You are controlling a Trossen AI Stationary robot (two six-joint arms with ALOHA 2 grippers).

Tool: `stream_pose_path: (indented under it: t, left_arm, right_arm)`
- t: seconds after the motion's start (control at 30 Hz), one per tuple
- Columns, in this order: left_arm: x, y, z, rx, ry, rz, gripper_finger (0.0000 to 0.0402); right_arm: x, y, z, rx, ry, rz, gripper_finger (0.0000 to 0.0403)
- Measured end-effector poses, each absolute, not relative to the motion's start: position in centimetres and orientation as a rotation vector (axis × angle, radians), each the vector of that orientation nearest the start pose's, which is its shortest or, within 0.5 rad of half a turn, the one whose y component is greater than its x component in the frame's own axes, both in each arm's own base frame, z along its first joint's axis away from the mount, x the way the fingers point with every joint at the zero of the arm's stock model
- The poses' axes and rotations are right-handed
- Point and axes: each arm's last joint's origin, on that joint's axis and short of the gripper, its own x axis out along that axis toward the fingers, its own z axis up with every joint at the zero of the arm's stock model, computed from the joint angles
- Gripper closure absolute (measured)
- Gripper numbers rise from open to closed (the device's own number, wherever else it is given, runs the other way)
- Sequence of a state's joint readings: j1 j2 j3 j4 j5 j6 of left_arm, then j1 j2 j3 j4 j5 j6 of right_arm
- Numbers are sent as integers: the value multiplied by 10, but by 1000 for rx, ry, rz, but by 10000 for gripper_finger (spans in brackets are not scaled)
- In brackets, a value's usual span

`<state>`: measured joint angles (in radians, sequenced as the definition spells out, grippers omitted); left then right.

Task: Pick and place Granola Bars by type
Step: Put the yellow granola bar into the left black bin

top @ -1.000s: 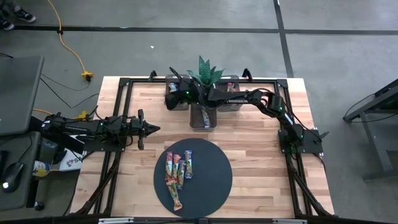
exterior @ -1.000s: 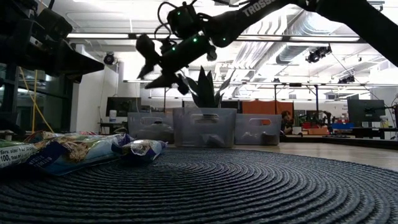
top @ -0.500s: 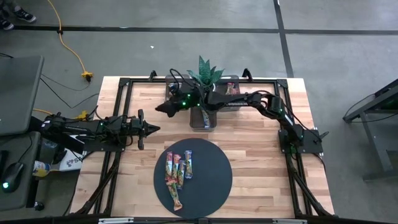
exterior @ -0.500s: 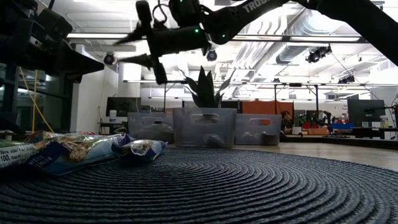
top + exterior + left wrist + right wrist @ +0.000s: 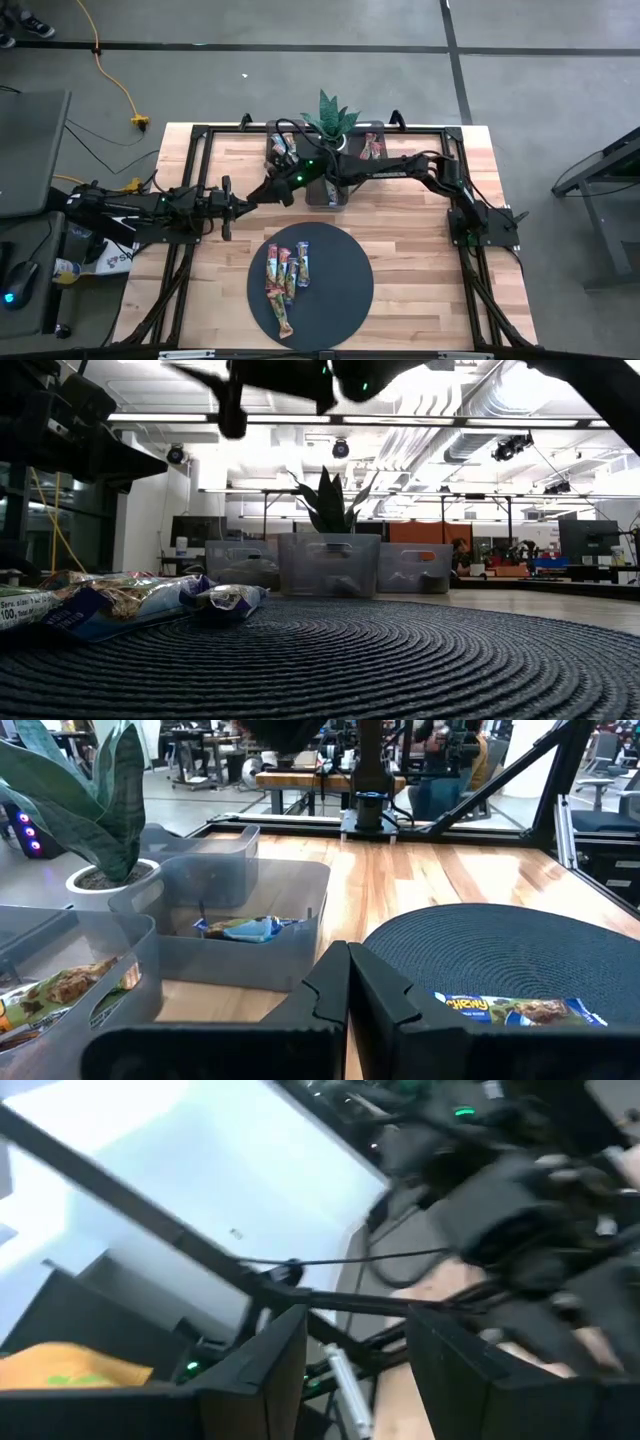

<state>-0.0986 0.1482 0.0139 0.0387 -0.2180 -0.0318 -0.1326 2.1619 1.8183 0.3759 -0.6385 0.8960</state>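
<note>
R gripper (image 5: 262, 190) is hanging over bare table between the bins (image 5: 283, 158) and the mat (image 5: 345, 290), fingers parted w/ nothing between them. Granola Bars (image 5: 285, 275) are lying on the mat's left part; others, probably bars too, sit in bins. L gripper (image 5: 247, 208) is waiting nearby, fingers closed together.

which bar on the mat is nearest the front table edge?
The angled bar at the pile's front end; the other bars lie farther back on the mat.
</note>
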Motion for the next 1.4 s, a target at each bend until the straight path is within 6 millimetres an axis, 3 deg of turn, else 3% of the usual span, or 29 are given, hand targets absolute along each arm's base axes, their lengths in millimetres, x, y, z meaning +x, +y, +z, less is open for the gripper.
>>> stream_pose_path:
  t: [0.33,0.63,0.8,1.1,1.4]
  left_arm:
    - [105,-4,160,-16,93,121,400]
    - [105,-4,160,-16,92,121,400]
    - [105,-4,160,-17,92,121,400]
    - [105,-4,160,-17,92,121,400]
    - [105,-4,160,-17,93,121,400]
  right_arm:
    - [480,4,349,869,243,501,247]
    - [450,68,374,926,347,410,247]
    - [438,103,373,972,403,314,247]
    - [412,168,352,1013,593,143,247]
    - [386,218,349,953,546,47,247]
